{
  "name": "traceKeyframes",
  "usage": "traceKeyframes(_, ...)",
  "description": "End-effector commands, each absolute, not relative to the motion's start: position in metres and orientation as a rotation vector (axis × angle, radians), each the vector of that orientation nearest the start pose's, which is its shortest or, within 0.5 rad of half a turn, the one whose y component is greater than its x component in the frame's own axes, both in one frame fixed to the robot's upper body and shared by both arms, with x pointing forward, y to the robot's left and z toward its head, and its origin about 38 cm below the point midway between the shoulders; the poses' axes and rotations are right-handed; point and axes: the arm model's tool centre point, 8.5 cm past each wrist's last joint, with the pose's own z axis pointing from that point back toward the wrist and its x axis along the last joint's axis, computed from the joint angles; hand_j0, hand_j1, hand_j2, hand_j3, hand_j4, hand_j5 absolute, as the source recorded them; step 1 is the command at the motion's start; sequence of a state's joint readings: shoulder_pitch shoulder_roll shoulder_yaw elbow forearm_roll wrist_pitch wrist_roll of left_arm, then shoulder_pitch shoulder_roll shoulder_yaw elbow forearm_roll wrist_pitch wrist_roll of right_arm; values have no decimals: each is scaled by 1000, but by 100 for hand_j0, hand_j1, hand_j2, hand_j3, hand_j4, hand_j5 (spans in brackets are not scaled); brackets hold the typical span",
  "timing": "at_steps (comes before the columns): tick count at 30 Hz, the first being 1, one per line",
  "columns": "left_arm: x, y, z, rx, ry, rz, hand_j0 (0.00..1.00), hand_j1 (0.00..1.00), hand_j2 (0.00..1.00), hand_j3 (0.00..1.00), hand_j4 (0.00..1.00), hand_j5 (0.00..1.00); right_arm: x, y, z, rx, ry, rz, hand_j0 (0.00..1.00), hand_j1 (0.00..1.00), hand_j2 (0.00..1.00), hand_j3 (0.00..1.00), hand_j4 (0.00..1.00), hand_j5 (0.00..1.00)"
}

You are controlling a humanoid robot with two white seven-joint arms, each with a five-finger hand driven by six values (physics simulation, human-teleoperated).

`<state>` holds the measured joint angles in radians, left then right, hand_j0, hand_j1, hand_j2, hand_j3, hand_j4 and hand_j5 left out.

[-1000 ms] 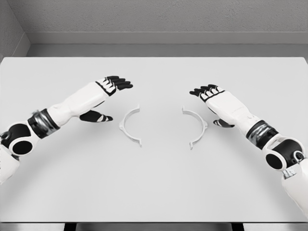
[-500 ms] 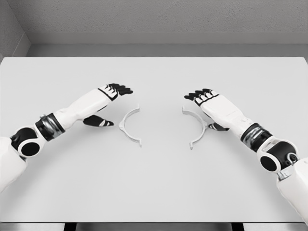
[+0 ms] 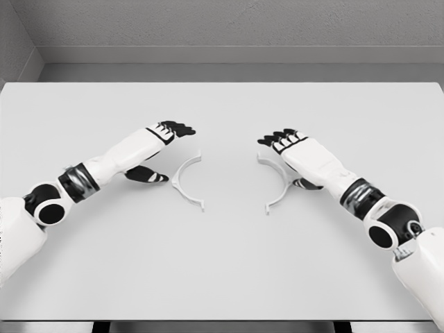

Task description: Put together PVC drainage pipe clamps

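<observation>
Left arm in from lower left, forearm angled up and to the right over the grey table [image 3: 222,277]. Left hand [image 3: 163,142] above the surface, black fingers [image 3: 179,129] extended forward and slightly fanned, thumb [image 3: 147,175] dropped low and apart from them; nothing held. Thumb tip just beside the left clamp half [image 3: 184,182], contact not clear.

Left clamp half: white half-ring, flat on the table, left of centre, bulge to the left, open side to the right, small tabs at both ends.

Bare strip of table between the two halves; well apart, open sides facing each other.

Right clamp half [image 3: 279,182]: white half-ring, right of centre, bulge to the right, open side to the left. Upper end partly hidden under the right hand [image 3: 295,149]. Right hand over that upper end, black fingers [image 3: 276,137] stretched forward, loosely apart, thumb tucked below behind the arc. Touching or merely above: cannot tell. No closed grasp visible.

Right arm out to lower right corner.
</observation>
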<state>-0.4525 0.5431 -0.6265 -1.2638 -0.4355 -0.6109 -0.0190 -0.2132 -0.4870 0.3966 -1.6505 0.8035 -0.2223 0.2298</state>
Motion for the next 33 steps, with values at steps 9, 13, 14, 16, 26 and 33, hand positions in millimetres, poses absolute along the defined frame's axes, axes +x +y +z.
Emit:
traceKeyframes(9,422,215,112,212,-1869,-1528,100,100,100,100,100,100,383,-213,128,-614,-1570,1673,100,100,100,100,100,100)
traceKeyframes(13,419,202,109,180,-1883,-1531,100,100,100,100,100,100,382,-209,128,-607,-1576,1678,100,100,100,100,100,100)
traceKeyframes(14,419,199,109,175,-1890,-1526,100,100,100,100,100,100,383,-206,129,-602,-1584,1676,100,100,100,100,100,100)
traceKeyframes(16,418,196,108,168,-1892,-1524,100,100,100,100,100,100,382,-204,129,-596,-1584,1676,100,100,100,100,100,100)
traceKeyframes(26,431,216,116,226,-1874,-1512,100,100,100,100,100,100,379,-193,126,-576,-1590,1680,100,100,100,100,100,100)
traceKeyframes(33,439,211,127,235,-1899,-1507,100,100,100,100,100,100,380,-182,130,-567,-1612,1676,100,100,100,100,100,100)
